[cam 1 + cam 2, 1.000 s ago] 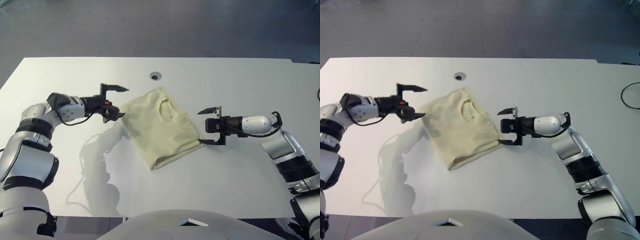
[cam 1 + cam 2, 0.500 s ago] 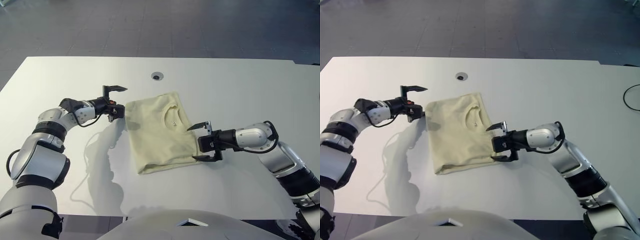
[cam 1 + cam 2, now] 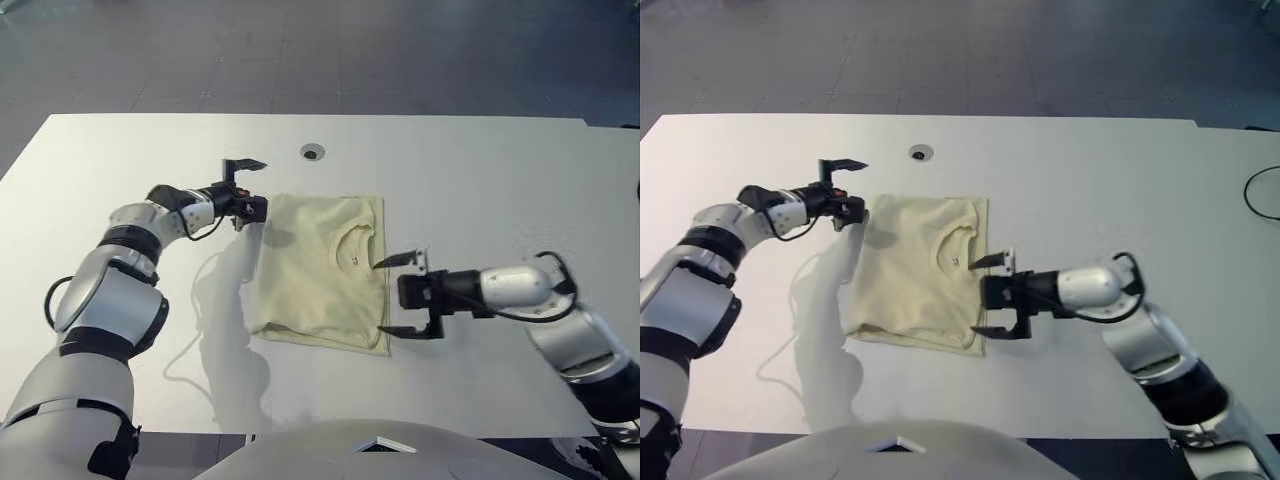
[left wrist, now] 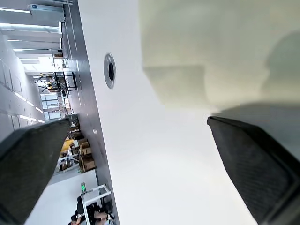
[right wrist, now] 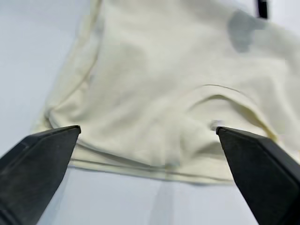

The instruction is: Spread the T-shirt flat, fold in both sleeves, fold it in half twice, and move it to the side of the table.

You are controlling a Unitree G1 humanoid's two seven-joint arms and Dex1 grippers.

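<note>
A pale yellow T-shirt (image 3: 320, 268), folded into a rectangle with its collar facing up, lies in the middle of the white table (image 3: 480, 180). My left gripper (image 3: 246, 186) is open at the shirt's far left corner, one finger above the table and one low beside the cloth. In the left wrist view the shirt (image 4: 211, 42) lies just beyond the open fingers (image 4: 255, 161). My right gripper (image 3: 405, 296) is open at the shirt's right edge near its front corner. In the right wrist view the folded edge (image 5: 154, 164) sits between the fingers (image 5: 40, 157).
A small round hole (image 3: 312, 152) is set into the table behind the shirt. A dark cable (image 3: 1265, 190) loops at the far right edge. Bare white table surrounds the shirt on every side.
The shirt has turned from a diagonal lie to square with the table. My left gripper moved right and farther back. My right gripper moved left and nearer along the shirt's edge.
</note>
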